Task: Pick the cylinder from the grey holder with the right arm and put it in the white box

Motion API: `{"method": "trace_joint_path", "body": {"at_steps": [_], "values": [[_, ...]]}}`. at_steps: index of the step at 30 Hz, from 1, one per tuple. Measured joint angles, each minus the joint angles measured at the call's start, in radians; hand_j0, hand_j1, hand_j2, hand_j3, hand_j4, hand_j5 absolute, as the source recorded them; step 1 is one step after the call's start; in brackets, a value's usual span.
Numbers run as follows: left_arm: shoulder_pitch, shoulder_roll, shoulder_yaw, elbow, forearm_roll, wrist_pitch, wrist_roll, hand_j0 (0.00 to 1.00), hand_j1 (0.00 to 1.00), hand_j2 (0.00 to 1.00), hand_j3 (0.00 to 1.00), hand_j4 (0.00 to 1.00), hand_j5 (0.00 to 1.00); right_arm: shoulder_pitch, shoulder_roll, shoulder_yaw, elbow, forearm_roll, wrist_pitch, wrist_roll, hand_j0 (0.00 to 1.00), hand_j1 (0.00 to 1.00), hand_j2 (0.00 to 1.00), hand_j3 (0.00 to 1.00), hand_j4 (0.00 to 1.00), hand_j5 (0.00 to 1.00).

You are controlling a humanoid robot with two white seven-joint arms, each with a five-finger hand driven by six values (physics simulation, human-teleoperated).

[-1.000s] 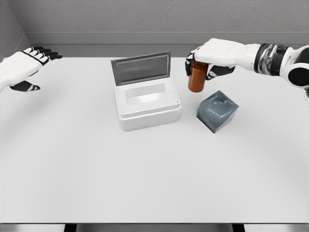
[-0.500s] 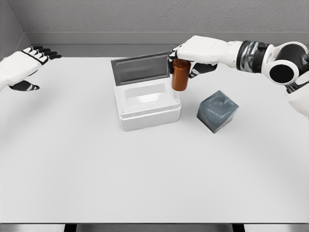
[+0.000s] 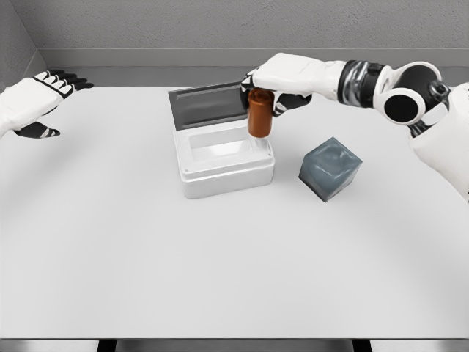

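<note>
One brown cylinder, one white box with one grey lid raised at its rear, and one grey holder are present. Two hands are in view.

The right hand reaches in from the right with the arm nearly horizontal. Its fingers are closed around the top of the cylinder, which hangs upright above the right rim of the white box. The left hand rests at the far left edge, fingers extended and holding nothing.

The grey holder sits to the right of the box, apart from it. All items stand on a plain white table. A grey wall runs behind.
</note>
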Motion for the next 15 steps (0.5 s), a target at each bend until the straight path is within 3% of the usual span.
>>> {"method": "trace_joint_path", "body": {"at_steps": [6, 7, 8, 15], "values": [[0.000, 0.000, 0.000, 0.000, 0.000, 0.000, 0.000, 1.00, 1.00, 1.00, 1.00, 1.00, 1.00, -0.002, 0.031, 0.002, 0.031, 0.011, 0.000, 0.000, 0.48, 0.48, 0.48, 0.48, 0.48, 0.48], [0.000, 0.000, 0.000, 0.000, 0.000, 0.000, 0.000, 1.00, 1.00, 1.00, 1.00, 1.00, 1.00, -0.002, 0.034, 0.003, 0.037, 0.012, 0.000, 0.000, 0.66, 0.66, 0.66, 0.66, 0.66, 0.66], [-0.002, 0.000, 0.000, 0.000, 0.000, 0.000, 0.000, 1.00, 1.00, 1.00, 1.00, 1.00, 1.00, -0.002, 0.037, 0.003, 0.043, 0.013, 0.000, 0.000, 1.00, 1.00, 1.00, 1.00, 1.00, 1.00], [0.000, 0.000, 0.000, 0.000, 0.000, 0.000, 0.000, 1.00, 1.00, 1.00, 1.00, 1.00, 1.00, 0.000, 0.046, -0.001, 0.060, 0.003, 0.007, -0.003, 1.00, 1.00, 1.00, 1.00, 1.00, 1.00]]}}
